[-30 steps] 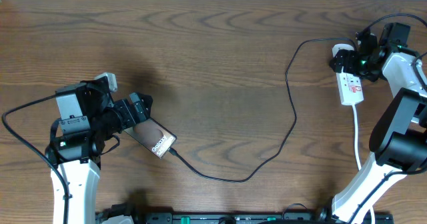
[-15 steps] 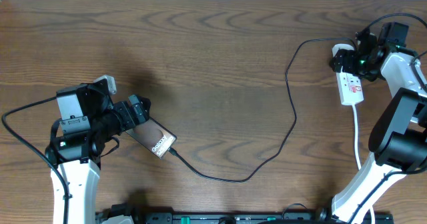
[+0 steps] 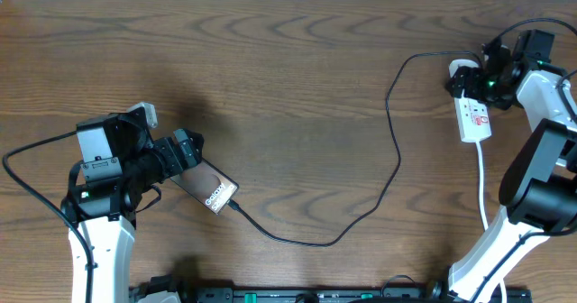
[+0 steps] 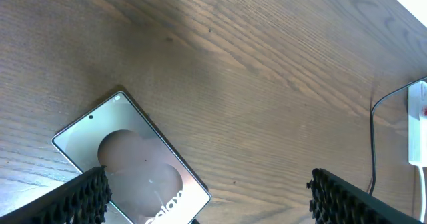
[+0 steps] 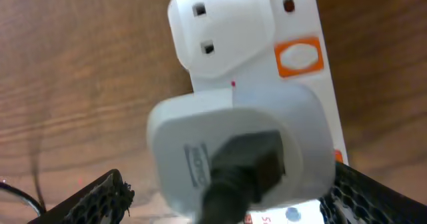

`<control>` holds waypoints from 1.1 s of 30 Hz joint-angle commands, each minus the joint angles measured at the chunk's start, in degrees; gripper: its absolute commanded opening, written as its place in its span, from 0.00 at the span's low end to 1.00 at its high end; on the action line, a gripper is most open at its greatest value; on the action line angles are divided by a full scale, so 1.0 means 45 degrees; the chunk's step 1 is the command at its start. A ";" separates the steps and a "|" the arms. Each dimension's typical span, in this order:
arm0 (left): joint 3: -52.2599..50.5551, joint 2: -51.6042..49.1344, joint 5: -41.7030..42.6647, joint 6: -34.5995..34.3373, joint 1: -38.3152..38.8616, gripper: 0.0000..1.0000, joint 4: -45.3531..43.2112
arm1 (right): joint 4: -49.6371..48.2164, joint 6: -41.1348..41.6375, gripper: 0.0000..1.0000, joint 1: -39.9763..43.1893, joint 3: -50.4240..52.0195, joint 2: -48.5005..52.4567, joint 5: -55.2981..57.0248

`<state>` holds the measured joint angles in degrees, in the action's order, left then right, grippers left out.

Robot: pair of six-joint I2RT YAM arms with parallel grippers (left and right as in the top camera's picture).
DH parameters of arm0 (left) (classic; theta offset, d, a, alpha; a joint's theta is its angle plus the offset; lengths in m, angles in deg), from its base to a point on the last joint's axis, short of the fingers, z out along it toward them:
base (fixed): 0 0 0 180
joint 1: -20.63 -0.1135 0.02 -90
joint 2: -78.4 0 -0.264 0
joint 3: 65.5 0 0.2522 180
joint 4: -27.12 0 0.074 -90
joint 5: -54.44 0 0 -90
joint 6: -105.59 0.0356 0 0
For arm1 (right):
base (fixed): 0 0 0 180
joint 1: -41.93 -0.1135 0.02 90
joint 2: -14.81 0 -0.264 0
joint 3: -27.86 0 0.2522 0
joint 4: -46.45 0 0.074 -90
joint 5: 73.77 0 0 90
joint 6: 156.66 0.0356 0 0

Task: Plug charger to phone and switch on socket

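Note:
The phone (image 3: 210, 188) lies flat at the lower left, its brownish screen showing white lettering. It also shows in the left wrist view (image 4: 133, 164). The charger (image 3: 394, 150) is a thin black cable. It runs from the phone's lower end, loops right, and goes up to the round white plug head (image 5: 240, 151). The plug head sits in the socket (image 3: 474, 115), a white strip with an orange-red switch (image 5: 299, 56). My left gripper (image 3: 187, 150) is open over the phone's upper end (image 4: 213, 204). My right gripper (image 3: 479, 79) is open, with its fingers on either side of the plug head (image 5: 227, 194).
The strip's thicker white cord (image 3: 484, 190) runs down past my right arm. The wooden table (image 3: 288, 78) fills the view. The arm bases and a dark rail (image 3: 315, 296) sit along the front edge.

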<state>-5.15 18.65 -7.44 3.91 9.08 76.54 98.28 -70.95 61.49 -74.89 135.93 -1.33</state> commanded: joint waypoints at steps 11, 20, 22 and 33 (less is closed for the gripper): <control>0.0117 -0.0039 -0.0160 0.0209 0.0024 0.93 0.0029 | 0.0729 0.0316 0.88 -0.0165 -0.0287 0.0491 -0.1073; 0.0117 -0.0039 -0.0165 0.0209 0.0024 0.93 0.0068 | 0.0520 0.0180 0.88 -0.0165 -0.0287 0.0491 -0.0529; 0.0117 -0.0039 -0.0165 0.0214 0.0024 0.93 0.0078 | 0.0398 0.0180 0.88 -0.0165 -0.0296 0.0491 -0.0083; 0.0117 -0.0039 -0.0165 0.0209 0.0024 0.93 0.0073 | 0.0447 0.0180 0.88 -0.0189 -0.0714 0.0491 0.0340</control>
<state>-5.15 18.59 -7.46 3.91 9.08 76.69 100.00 -70.39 61.53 -77.04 137.14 1.58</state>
